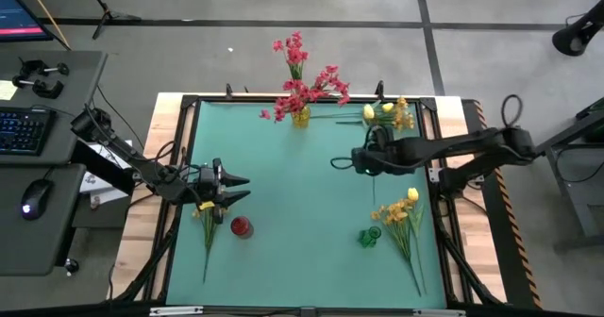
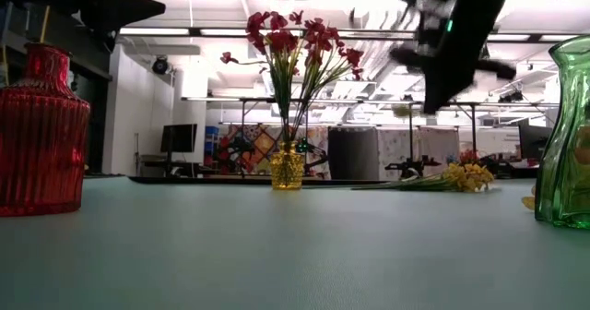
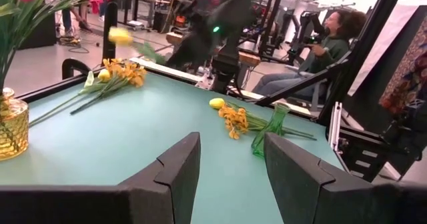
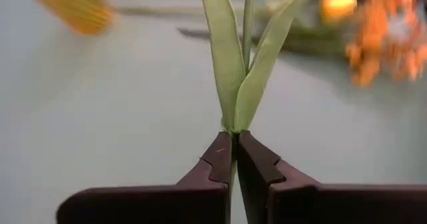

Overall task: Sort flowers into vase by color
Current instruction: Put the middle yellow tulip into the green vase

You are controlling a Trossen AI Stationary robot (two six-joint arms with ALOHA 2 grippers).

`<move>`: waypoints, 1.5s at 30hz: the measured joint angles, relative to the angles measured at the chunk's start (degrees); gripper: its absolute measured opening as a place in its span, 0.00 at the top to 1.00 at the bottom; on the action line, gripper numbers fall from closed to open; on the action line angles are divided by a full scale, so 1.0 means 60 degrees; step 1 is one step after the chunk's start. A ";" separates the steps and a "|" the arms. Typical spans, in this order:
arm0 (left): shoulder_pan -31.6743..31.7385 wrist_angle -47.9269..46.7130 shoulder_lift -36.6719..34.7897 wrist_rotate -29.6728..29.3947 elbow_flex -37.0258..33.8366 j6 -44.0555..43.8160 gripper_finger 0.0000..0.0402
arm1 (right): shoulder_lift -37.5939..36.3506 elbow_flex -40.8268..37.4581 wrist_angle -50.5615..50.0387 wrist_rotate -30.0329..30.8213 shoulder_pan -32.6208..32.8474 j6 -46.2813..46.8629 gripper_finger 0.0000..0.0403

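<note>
My right gripper [image 1: 353,159] hovers over the middle of the table, shut on a yellow tulip-like flower; its leaves [image 4: 241,64] rise past the fingers, and its blurred bud [image 3: 120,36] shows in the left wrist view. My left gripper [image 1: 241,187] is open and empty by the left edge, above a yellow-budded flower [image 1: 206,232] lying flat on the mat. A red vase [image 1: 242,227] stands beside that flower. A yellow glass vase [image 1: 300,118] at the far edge holds the red-pink blossoms [image 1: 304,81]. A green vase [image 1: 369,237] stands near right. My right gripper pinches the tulip's green stem [image 4: 233,125] between both fingers, just below where the leaves branch off. The fingers slant steeply down, pointing toward the table's left. The flower is lifted clear of the table.
A bunch of orange-yellow and yellow flowers [image 1: 390,114] lies along the far edge, right of the yellow vase. Another bunch [image 1: 401,218] lies by the green vase, stems toward the near edge. A seated person [image 3: 327,44] is beyond the table's right side. Bare mat [image 1: 293,194] lies between the arms.
</note>
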 joint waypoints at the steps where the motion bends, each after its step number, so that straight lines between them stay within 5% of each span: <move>1: 0.0000 0.0002 0.0000 0.0000 0.0000 -0.0012 0.62 | -0.0160 0.0158 -0.0180 0.0369 0.0339 -0.0149 1.00; 14: 0.0000 0.0007 0.0000 -0.0246 0.0000 -0.0533 0.62 | -0.1155 0.0624 -0.0535 0.4904 0.6011 0.0940 1.00; 23: -0.0001 0.0011 0.0000 -0.0774 0.0000 -0.0735 0.62 | -0.1121 0.0628 0.0773 0.8336 0.8166 0.0293 1.00; 30: 0.0000 0.0007 0.0000 -0.0863 0.0000 -0.1036 0.62 | -0.0434 0.0537 0.2340 0.8446 0.8394 -0.1173 1.00; 45: -0.0001 0.0051 0.0000 -0.0866 0.0000 -0.1280 0.62 | 0.0532 0.0522 0.2270 0.8441 0.8394 -0.1663 1.00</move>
